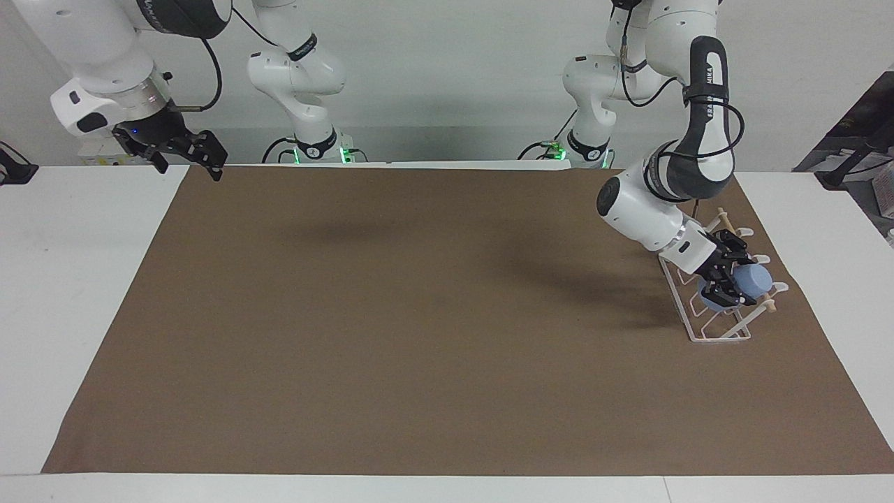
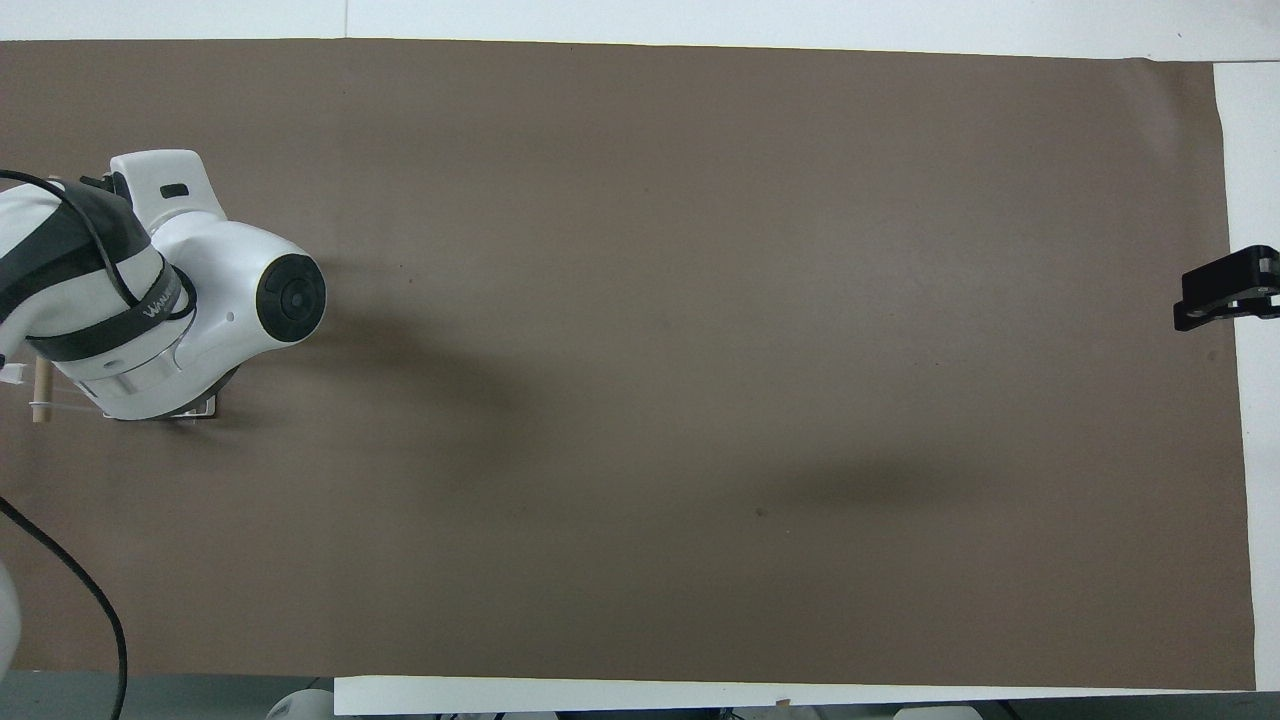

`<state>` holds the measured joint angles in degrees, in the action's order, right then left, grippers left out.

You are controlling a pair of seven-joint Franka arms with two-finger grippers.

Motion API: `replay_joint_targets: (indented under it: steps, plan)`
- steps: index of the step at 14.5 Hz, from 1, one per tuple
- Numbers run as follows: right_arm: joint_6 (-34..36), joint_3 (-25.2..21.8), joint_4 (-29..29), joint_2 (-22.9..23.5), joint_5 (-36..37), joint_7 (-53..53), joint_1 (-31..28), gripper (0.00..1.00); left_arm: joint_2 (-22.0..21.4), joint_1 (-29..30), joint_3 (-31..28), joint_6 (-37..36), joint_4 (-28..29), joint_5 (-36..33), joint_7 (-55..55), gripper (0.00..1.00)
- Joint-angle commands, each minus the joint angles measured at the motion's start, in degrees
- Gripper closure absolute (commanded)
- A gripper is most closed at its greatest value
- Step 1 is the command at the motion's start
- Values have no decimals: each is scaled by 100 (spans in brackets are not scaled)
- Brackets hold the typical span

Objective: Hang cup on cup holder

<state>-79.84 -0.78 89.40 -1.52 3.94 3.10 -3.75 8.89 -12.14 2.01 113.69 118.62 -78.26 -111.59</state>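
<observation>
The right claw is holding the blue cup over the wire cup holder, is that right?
Not quite: the left claw holds the blue cup over the wire cup holder, as the facing view shows. The right claw waits at its own end of the table.
</observation>
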Motion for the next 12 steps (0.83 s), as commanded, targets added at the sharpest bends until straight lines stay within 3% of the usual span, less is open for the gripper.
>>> replay_joint_targets:
  steps: [1, 5, 6, 9, 12]
  plan:
    - [65, 43, 104, -68, -16, -116, -64, 1, -239, 194, 45, 372, 259, 56, -38, 56]
    - [65, 43, 112, -85, -16, -108, -64, 1, -213, 308, 54, 654, 259, 56, -29, 43]
    - [65, 43, 104, -85, -16, -116, -64, 1, -204, 318, 54, 733, 259, 65, -20, 36]
    - [65, 43, 112, -85, -16, -116, -64, 1, -195, 326, 54, 812, 241, 153, 24, 0]
    - [65, 43, 112, -85, -16, -116, -64, 1, -186, 318, 54, 812, 224, 153, 76, 0]
